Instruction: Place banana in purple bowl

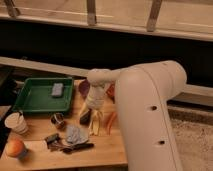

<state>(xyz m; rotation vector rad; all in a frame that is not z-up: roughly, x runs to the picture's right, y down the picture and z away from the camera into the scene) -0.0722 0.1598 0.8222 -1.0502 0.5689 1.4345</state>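
**Item: banana** (95, 124). Count: one. Pale yellow, slim, lying flat on the table (111, 147), right of the green tray (30, 102) and a little nearer the front edge than the tray's front rim.
- Handling, by judgement: light, soft under the skin and easily bruised. The peel is smooth but not truly slippery. It is best taken across the middle of its length with a modest squeeze. A grip at either tip would likely let it swing.

**Tool: gripper** (94, 106). Count: one. It points downward, right of the tray and directly over the banana's far end. It is open and not holding anything.

**Target: purple bowl** (83, 88). Count: one. It is just right of the tray's far right corner, partly behind the wrist, and nothing can be seen in it.

**Neighbours, one of each:**
- dark block (85, 118), between tray and banana, beside the banana
- carrot (111, 121), right of the banana, farther from the tray
- orange bowl (111, 91), beyond the purple bowl from the tray, mostly hidden by the arm
- grey slab (57, 90), inside the tray
- small tin (58, 119), in front of the tray's right corner
- grey cloth (75, 134), in front of the tin
- pale cup (16, 123), in front of the tray's left corner
- orange fruit (15, 148), in front of the cup
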